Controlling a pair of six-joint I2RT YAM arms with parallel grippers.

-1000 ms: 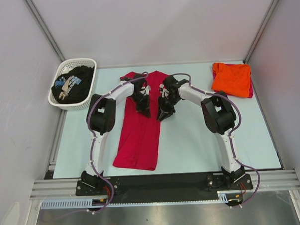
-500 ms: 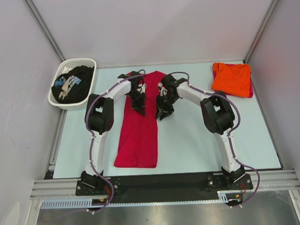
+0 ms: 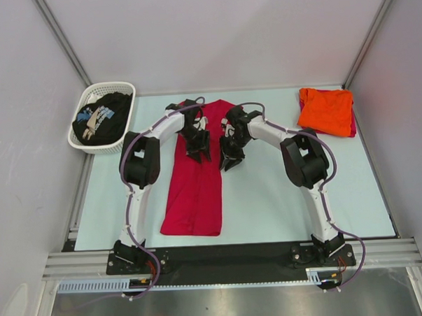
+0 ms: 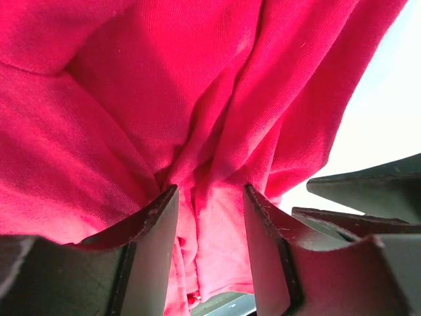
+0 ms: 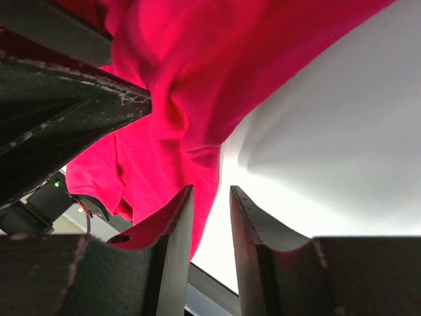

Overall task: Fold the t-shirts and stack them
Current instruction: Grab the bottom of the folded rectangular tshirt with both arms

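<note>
Left hand (image 4: 210,192) half open, crimson t-shirt (image 3: 195,187) bunched loosely inside it. Right hand (image 5: 211,192) narrowly open, shirt edge in gap.

Setting: robotics lab test cell | Evidence: aluminium-profile frame (image 3: 82,265); plain white enclosure walls (image 3: 213,39); pale tabletop (image 3: 269,204); left arm (image 3: 140,164) and right arm (image 3: 306,161) bolted at near edge

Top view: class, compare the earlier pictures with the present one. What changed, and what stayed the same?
The left arm barely moved, and the left hand opened, letting go of the bunched red tee. The right hand stayed where it was. The orange tee, the basket and the black tee stayed put.
</note>
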